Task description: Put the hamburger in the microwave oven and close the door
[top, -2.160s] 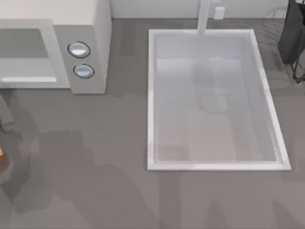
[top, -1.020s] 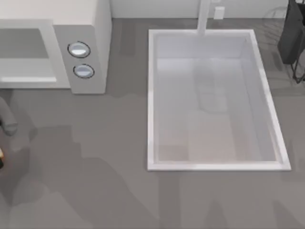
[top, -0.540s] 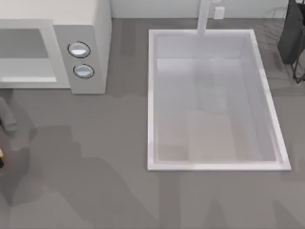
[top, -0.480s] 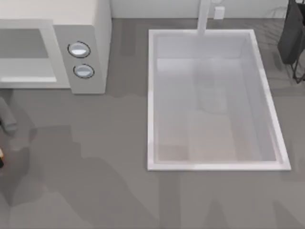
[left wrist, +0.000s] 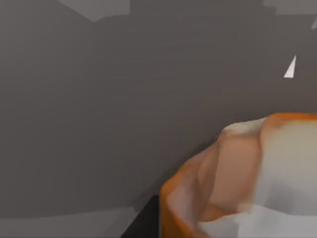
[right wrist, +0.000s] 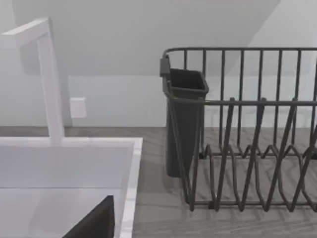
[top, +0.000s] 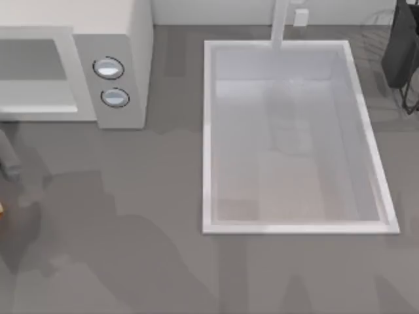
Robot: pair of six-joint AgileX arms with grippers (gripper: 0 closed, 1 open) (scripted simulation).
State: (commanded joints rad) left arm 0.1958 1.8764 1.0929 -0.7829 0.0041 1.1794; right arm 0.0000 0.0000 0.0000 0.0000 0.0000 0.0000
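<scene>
The hamburger point(left wrist: 247, 178), orange and tan, looms very close in the left wrist view, with a dark wedge of a finger point(left wrist: 141, 223) beside it. An orange sliver of the hamburger point(top: 0, 209) sits at the top view's left edge, just below a grey link of my left arm point(top: 9, 160). The white microwave oven point(top: 124, 39) stands at the back left with two round knobs point(top: 108, 67). Left of the knobs is the open cavity, in a pale frame. My right arm is parked by the sink's far corner; a dark finger point(right wrist: 96, 223) edges into its wrist view.
A white sink basin point(top: 208, 131) with a faucet point(top: 280, 23) takes up the middle and right of the counter. A dark wire dish rack point(right wrist: 247, 129) with a cutlery cup point(right wrist: 184, 119) stands at the back right. Bare grey counter point(top: 131, 216) lies in front of the microwave.
The grey link of my left arm has crept slightly back toward the microwave at the left edge, and the orange sliver shows there again. Nothing else has moved.
</scene>
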